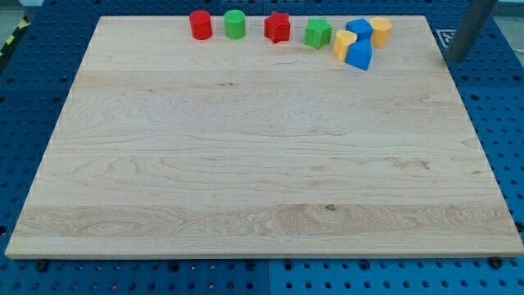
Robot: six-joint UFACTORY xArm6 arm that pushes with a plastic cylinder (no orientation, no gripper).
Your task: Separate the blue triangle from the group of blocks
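Note:
The blue triangle [359, 56] lies near the view's top right, touching a yellow heart-like block [344, 43] on its left. A second blue block [359, 30] sits just above it, with a yellow block [381, 30] on that block's right. These blocks form a tight cluster. My tip [455, 60] is at the end of a dark rod at the view's top right, just past the board's right edge, well to the right of the cluster and touching no block.
Along the top edge of the wooden board [262, 205], from left to right, stand a red cylinder [201, 24], a green cylinder [235, 24], a red star [277, 27] and a green star-like block [318, 33]. A blue perforated table surrounds the board.

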